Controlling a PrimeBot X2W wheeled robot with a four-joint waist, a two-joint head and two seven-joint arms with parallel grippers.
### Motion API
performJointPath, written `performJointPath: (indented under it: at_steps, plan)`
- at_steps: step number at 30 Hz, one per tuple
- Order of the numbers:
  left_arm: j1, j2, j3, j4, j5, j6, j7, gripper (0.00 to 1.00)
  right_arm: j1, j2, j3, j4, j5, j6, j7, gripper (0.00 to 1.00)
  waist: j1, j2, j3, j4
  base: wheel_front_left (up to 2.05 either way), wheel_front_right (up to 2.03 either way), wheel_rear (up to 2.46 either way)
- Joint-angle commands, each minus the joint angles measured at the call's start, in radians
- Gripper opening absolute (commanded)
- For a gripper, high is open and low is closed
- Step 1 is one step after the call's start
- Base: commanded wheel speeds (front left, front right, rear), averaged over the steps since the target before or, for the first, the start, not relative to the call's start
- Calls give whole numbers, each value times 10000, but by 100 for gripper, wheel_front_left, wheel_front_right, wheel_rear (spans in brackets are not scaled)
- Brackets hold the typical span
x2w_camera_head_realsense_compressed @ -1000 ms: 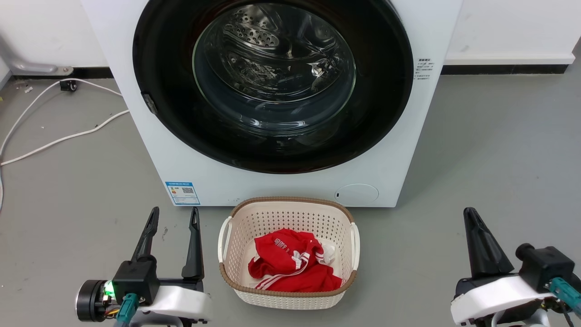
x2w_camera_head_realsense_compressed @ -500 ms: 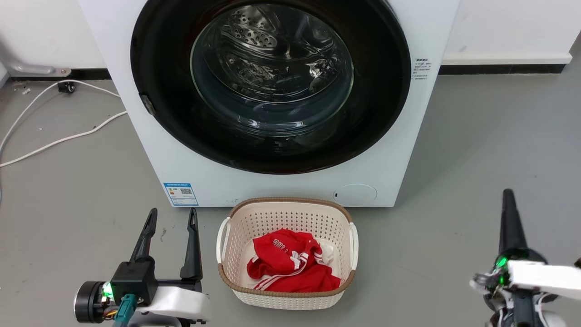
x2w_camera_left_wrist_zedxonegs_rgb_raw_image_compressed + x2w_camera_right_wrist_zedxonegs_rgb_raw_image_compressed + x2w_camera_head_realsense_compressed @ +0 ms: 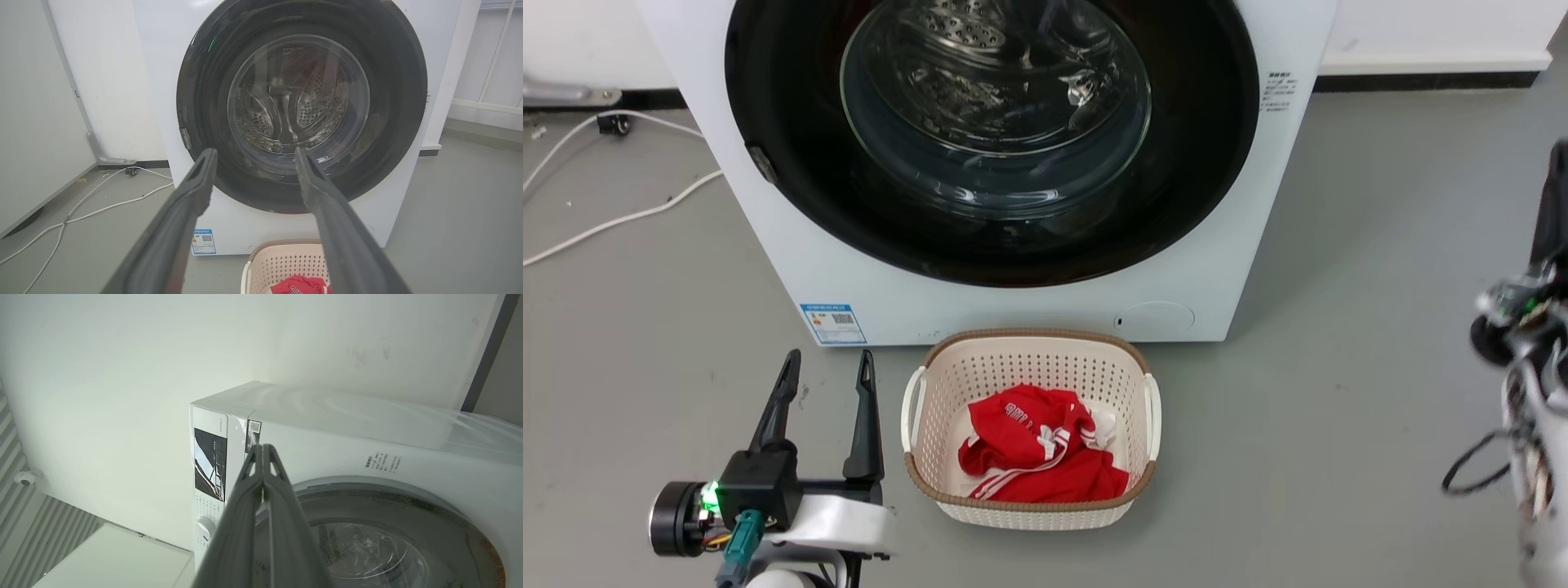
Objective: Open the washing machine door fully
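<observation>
My left gripper (image 3: pixel 829 359) sits at the lower left of the head view. Its two fingers are spread wide and hold nothing. In the left wrist view, the left gripper (image 3: pixel 254 152) points straight at the washing machine door (image 3: pixel 302 106). My right gripper (image 3: pixel 263 449) has its fingers pressed tight together, with nothing between them. In the head view it is a dark shape at the far right edge (image 3: pixel 1553 204).

The washing machine door (image 3: pixel 992 139) fills the top middle of the head view. It lies flat against the washing machine (image 3: pixel 1013 314), so I judge it is shut. Both grippers are well apart from it. No part of the job is done yet. I have to reach the door, pull it and swing it all the way out.

A small grey tab (image 3: pixel 762 163) sits on the door's left edge. It may be the catch, but it is too small to be sure.

I count:
- two grippers
- one machine
- one door
- one cream basket (image 3: pixel 1029 339) just below the machine
- one red cloth (image 3: pixel 1037 449) inside the basket
- one blue label (image 3: pixel 832 323)
- one round flap (image 3: pixel 1154 317)
- two white cable strands (image 3: pixel 621 220) at the upper left
</observation>
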Motion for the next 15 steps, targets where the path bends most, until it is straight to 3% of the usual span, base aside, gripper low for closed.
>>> performJointPath:
  at_steps: [1, 7, 15]
  plan:
    - [-179, 28, 22, -28, 56, -33, -27, 100, -595, -217, 64, 389, 19, 0, 173, 0, 0, 0, 188, 50, 0, 0, 0]
    - [-606, 18, -27, -145, 117, -22, -27, 100, -3571, -1221, 829, 2705, -356, 0, 1380, 0, 0, 0, 746, 186, 0, 0, 0]
    - [-1194, 0, -162, -356, 85, 11, -27, 100, -7265, -1796, 2311, 5382, -1236, 0, 3731, 0, 0, 0, 1632, 368, 0, 0, 0]
